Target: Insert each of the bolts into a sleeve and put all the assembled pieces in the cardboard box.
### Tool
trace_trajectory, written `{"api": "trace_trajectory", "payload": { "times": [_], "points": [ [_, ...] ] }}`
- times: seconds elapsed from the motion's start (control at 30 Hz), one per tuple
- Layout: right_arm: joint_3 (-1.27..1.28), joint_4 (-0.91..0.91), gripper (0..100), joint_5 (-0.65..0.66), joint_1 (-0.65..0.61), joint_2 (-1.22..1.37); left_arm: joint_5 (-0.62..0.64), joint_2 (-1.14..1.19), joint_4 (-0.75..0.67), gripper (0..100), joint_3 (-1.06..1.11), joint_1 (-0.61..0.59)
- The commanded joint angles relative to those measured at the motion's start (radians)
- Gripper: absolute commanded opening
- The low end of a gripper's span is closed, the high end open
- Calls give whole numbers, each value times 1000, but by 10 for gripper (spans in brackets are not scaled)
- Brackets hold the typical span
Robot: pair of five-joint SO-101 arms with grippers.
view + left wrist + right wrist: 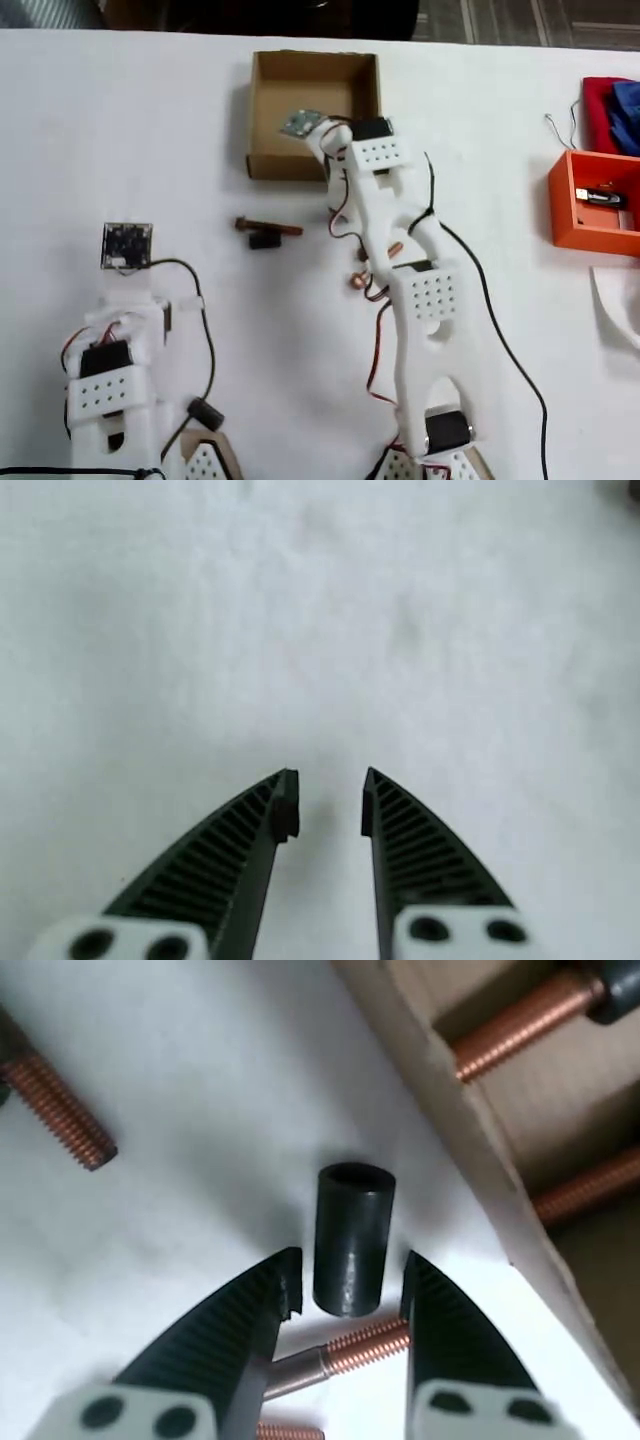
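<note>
Had right claw [348, 1282] spread around a black cylindrical sleeve [355, 1225] beside the brown cardboard box [470, 1150], left claw [328, 800] parted over white tabletop [300, 600].

Over on the near side the left arm [110, 385] sits folded back and low, wrist tucked close behind its claw. The left gripper [327, 802] points down at the surface, its two dark ribbed fingers [230, 870] parted with a narrow gap between the tips. The right arm [425, 300] is stretched far out, its white links strung in a long line behind its claw, and the right gripper [350, 1285] is tipped downward too, jaws standing apart, with the white mounts sitting just behind the fingers.
</note>
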Motion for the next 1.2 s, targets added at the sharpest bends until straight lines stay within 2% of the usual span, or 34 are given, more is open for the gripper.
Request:
{"api": "trace_trajectory", "payload": {
  "times": [0.0, 0.3, 1.0, 1.07, 1.17],
  "points": [
    [-32, 2, 155, -8, -18, -7, -11, -12, -17, 128, -4, -8],
    [-158, 41, 155, -8, -24, 1, -11, -12, -17, 128, -4, -8],
    [-173, 58, 154, -8, -35, 102, -11, -12, -17, 128, -4, -8],
    [-175, 58, 130, -8, -35, 104, -11, -12, -17, 128, -4, -8],
    [-199, 65, 10, -9, -33, 105, -11, -12, -17, 128, -4, -8]
  ]
}}
